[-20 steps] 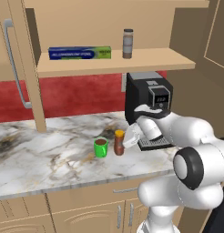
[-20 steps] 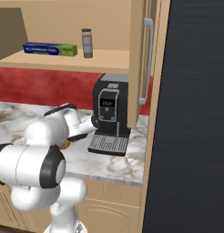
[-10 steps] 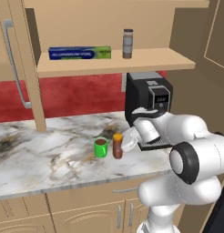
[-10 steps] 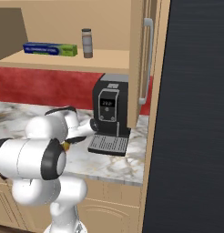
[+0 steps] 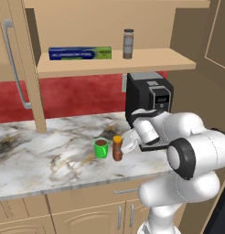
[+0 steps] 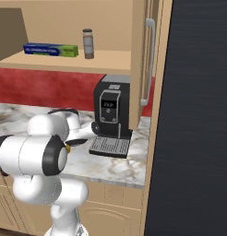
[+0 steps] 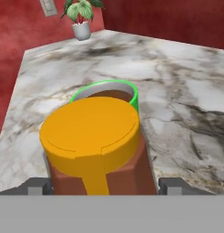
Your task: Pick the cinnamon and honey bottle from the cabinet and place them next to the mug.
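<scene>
Amber honey bottle (image 5: 117, 147) now stands at the mug's (image 5: 101, 148) 3 o'clock, gripper (image 7: 104, 185) closed around it, still holding; cinnamon (image 5: 128, 44) remains shelved.

Glossy veined marble counter (image 5: 45, 151)

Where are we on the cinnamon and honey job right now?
Honey bottle stands on the counter beside the mug, so that half looks nearly done. The gripper sits around it with fingers closed, still holding it. Left: the cinnamon is on the cabinet shelf, to be fetched.
</scene>
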